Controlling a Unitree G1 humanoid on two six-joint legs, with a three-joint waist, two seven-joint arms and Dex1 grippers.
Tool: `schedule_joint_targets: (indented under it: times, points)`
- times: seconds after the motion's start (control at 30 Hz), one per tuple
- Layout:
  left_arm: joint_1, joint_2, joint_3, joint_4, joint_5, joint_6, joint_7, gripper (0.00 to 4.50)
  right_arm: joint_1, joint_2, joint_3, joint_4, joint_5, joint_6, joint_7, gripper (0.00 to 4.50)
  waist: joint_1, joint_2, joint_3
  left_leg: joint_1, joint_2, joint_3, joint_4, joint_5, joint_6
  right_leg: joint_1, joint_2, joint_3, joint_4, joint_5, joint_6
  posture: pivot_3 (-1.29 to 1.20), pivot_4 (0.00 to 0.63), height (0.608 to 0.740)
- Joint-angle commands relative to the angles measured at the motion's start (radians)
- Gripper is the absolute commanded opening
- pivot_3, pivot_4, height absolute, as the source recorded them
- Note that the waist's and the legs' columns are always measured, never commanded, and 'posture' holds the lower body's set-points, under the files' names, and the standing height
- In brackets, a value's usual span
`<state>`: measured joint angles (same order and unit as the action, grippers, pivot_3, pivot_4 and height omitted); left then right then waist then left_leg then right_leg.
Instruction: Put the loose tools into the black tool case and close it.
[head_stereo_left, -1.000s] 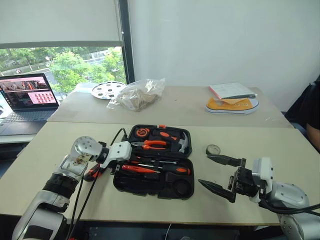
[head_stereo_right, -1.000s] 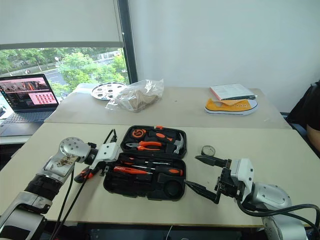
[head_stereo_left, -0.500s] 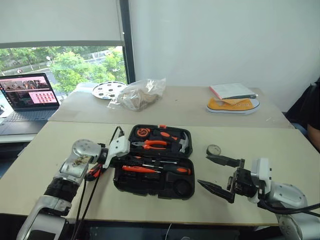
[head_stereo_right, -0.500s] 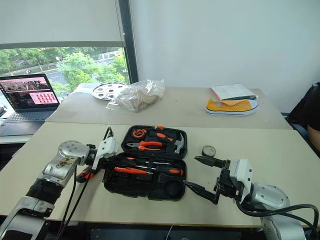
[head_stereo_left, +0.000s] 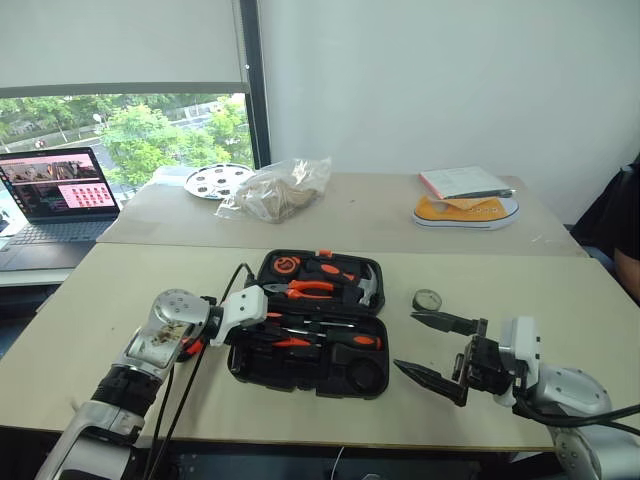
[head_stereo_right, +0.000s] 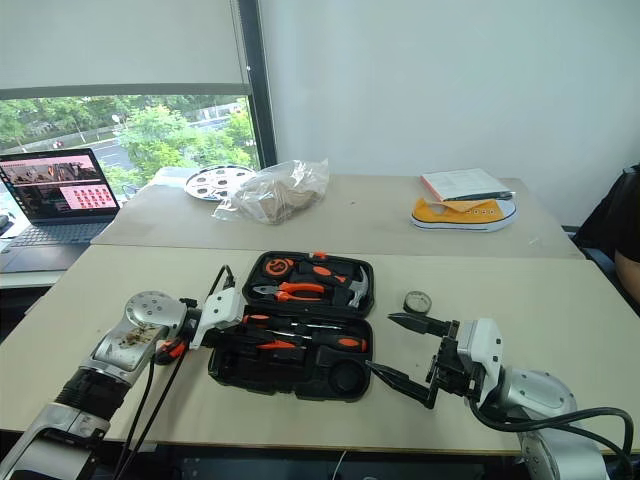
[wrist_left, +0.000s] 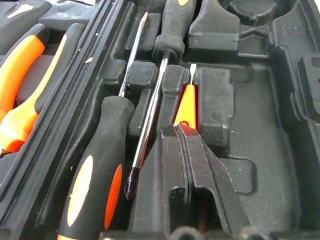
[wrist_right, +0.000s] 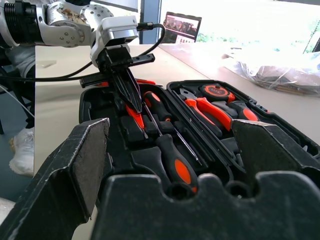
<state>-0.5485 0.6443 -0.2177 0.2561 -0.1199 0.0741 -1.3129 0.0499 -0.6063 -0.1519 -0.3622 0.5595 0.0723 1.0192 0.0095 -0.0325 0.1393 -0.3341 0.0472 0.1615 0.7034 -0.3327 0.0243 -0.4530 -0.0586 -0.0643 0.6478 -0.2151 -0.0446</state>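
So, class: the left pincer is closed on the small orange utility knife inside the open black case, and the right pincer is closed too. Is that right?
One slip: the right pincer is open, jaws wide apart, as the left eye view shows. The rest stands: the left pincer is closed on the small orange utility knife in the open black case.

Both head eyes look forward and down over the worktop (head_stereo_left: 120, 280). Each wrist camera peers close along its own pincer into the open black tool case (wrist_right: 210, 145), shared by all.
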Motion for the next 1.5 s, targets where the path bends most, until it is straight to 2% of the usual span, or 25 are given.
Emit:
schedule_joint_targets:
  times: [0.03,0.2,0.3,0.47,0.53,0.57,0.6,0.63,0.73,0.87,1.07,1.2,1.4,1.43,1.47,1.5]
  points:
    - [0.035,0.006,-0.007,-0.002,0.016,0.043,0.027,0.04,-0.018,0.001,-0.007,-0.011,0.001,-0.016,-0.004,4.50,0.000,0.000,0.000,0.000,0.000,0.000,0.000,0.000,0.000,0.000,0.000,0.000,0.000,0.000,0.000,0.00,0.150,0.740]
    - [0.120,-0.025,0.181,-0.107,-0.178,0.002,0.057,0.04,-0.021,0.003,-0.012,-0.010,0.010,-0.021,0.002,4.50,-0.008,0.000,0.000,0.001,0.001,0.000,0.000,0.000,0.000,0.002,0.000,0.001,0.000,0.000,0.000,0.00,0.150,0.740]
    - [0.253,-0.008,0.333,-0.199,-0.264,-0.014,0.112,0.73,-0.030,0.002,-0.015,-0.004,0.019,-0.027,0.015,4.50,-0.012,0.000,0.000,-0.002,0.002,-0.001,0.000,0.000,0.000,-0.002,0.000,0.001,0.000,0.000,0.000,0.00,0.150,0.740]
    - [0.547,-0.007,0.592,-0.294,-0.296,-0.060,0.251,2.61,-0.040,0.001,-0.019,0.011,0.031,-0.035,0.042,4.50,-0.024,0.000,0.000,0.000,0.002,-0.001,-0.002,0.000,0.000,-0.002,-0.002,0.002,0.000,0.000,0.000,0.00,0.150,0.740]
    - [0.683,-0.037,0.710,-0.309,-0.313,-0.079,0.316,3.43,-0.043,0.005,-0.014,0.019,0.029,-0.042,0.053,4.50,-0.023,0.000,0.000,-0.001,0.002,-0.001,-0.002,0.000,0.000,-0.002,-0.002,0.002,-0.001,0.000,0.000,0.00,0.150,0.740]
    - [0.739,-0.053,0.756,-0.310,-0.320,-0.080,0.345,3.67,-0.044,0.006,-0.010,0.023,0.024,-0.049,0.059,4.50,-0.022,0.000,0.000,-0.001,0.003,-0.001,-0.002,0.000,0.000,-0.002,-0.002,0.001,-0.001,0.000,0.000,0.00,0.150,0.740]
    - [0.783,-0.069,0.789,-0.313,-0.320,-0.090,0.370,4.16,-0.045,0.007,-0.005,0.028,0.020,-0.053,0.067,4.50,-0.021,0.000,0.000,-0.001,0.002,-0.001,-0.002,-0.001,0.001,-0.002,-0.003,0.002,-0.001,0.000,0.000,0.00,0.150,0.740]
    - [0.818,-0.081,0.811,-0.321,-0.325,-0.088,0.389,4.47,-0.044,0.008,-0.001,0.032,0.016,-0.057,0.071,4.50,-0.019,0.000,0.000,-0.001,0.002,-0.001,-0.002,-0.001,0.002,-0.002,-0.003,0.001,-0.001,0.000,0.000,0.00,0.150,0.740]
    - [0.882,-0.112,0.855,-0.335,-0.341,-0.081,0.439,4.47,-0.052,0.017,0.009,0.045,0.007,-0.067,0.073,4.50,0.000,-0.001,0.000,-0.001,0.002,-0.001,-0.002,-0.003,0.004,-0.001,-0.004,0.000,-0.002,0.000,0.000,0.00,0.150,0.740]
    - [0.884,-0.115,0.860,-0.334,-0.350,-0.063,0.484,4.47,-0.068,0.026,0.023,0.061,0.000,-0.079,0.075,4.50,0.011,-0.001,0.000,-0.001,0.001,0.000,-0.001,-0.006,0.009,0.000,-0.006,-0.001,-0.002,0.000,0.000,0.00,0.150,0.740]
    - [0.700,0.012,0.708,-0.393,-0.433,0.253,0.498,4.47,-0.107,0.037,0.034,0.059,0.006,-0.076,0.073,4.50,0.011,-0.001,0.000,-0.001,0.001,-0.001,-0.001,-0.003,0.005,0.000,-0.004,-0.003,-0.001,0.001,-0.001,0.00,0.150,0.740]
    - [0.533,0.099,0.553,-0.337,-0.354,0.422,0.534,4.47,-0.123,0.049,0.044,0.049,0.009,-0.065,0.056,4.50,0.001,-0.001,0.000,0.000,0.002,0.000,-0.002,-0.001,0.001,0.000,-0.002,-0.002,-0.001,0.001,-0.001,0.00,0.150,0.740]
    - [0.411,0.137,0.396,-0.223,-0.247,0.484,0.548,4.47,-0.109,0.057,0.044,0.037,0.001,-0.069,0.030,4.50,-0.017,-0.001,0.000,0.001,0.001,0.003,-0.007,0.000,-0.001,-0.003,-0.001,-0.001,-0.002,0.001,-0.001,0.00,0.150,0.740]
    - [0.399,0.137,0.390,-0.215,-0.244,0.490,0.547,3.95,-0.106,0.058,0.042,0.034,0.000,-0.070,0.025,4.50,-0.015,-0.001,0.000,0.000,0.001,0.003,-0.008,0.000,-0.001,-0.004,-0.001,-0.001,-0.002,0.001,-0.001,0.00,0.150,0.740]
    - [0.399,0.137,0.386,-0.218,-0.247,0.492,0.533,3.82,-0.100,0.056,0.037,0.030,0.000,-0.071,0.020,4.50,-0.014,0.000,0.000,0.001,0.001,0.003,-0.008,0.001,-0.002,-0.004,-0.001,-0.002,-0.002,0.001,-0.001,0.00,0.150,0.740]
    - [0.405,0.139,0.385,-0.224,-0.252,0.492,0.517,3.41,-0.094,0.055,0.034,0.026,0.000,-0.072,0.017,4.50,-0.012,0.000,0.000,0.001,0.001,0.003,-0.008,0.001,-0.002,-0.004,-0.001,-0.002,-0.001,0.001,-0.002,0.00,0.150,0.740]
